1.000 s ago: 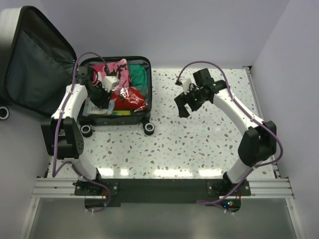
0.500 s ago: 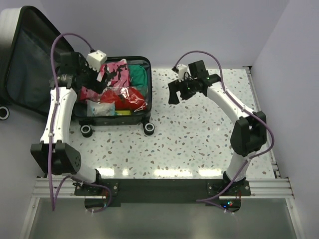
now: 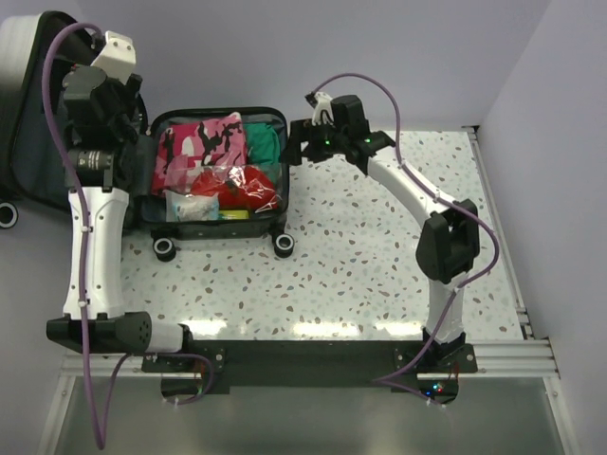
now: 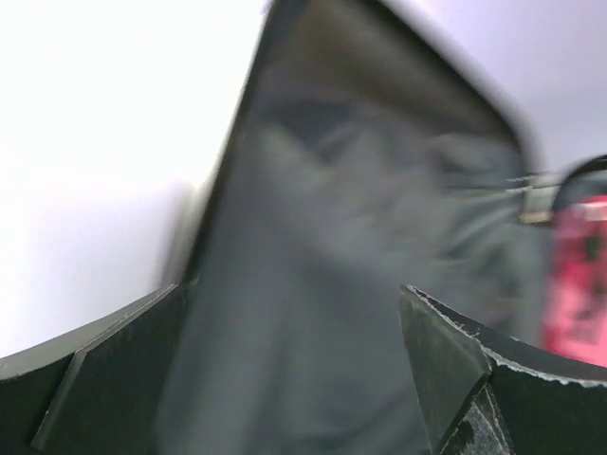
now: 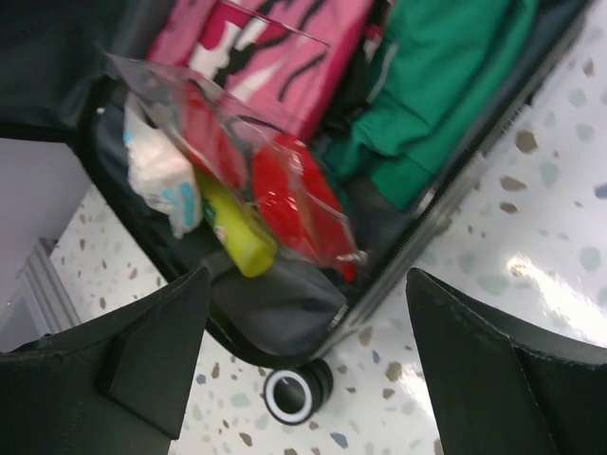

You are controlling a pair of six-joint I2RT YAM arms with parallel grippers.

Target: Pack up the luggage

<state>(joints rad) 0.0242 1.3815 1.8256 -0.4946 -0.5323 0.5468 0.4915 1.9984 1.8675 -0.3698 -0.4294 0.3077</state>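
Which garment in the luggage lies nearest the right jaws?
The green garment, along the luggage's right side; the pink garment lies left of it.

Right of the luggage [image 3: 237,227], the table [image 3: 379,265] lies open; inside, clothes [image 3: 204,142] and bags lie below the rim.

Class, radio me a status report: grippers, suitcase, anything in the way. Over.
Left gripper open, empty, facing lid lining. Right gripper open, empty, by suitcase's right edge. Suitcase open, packed. Clear bag on top may foul lid.
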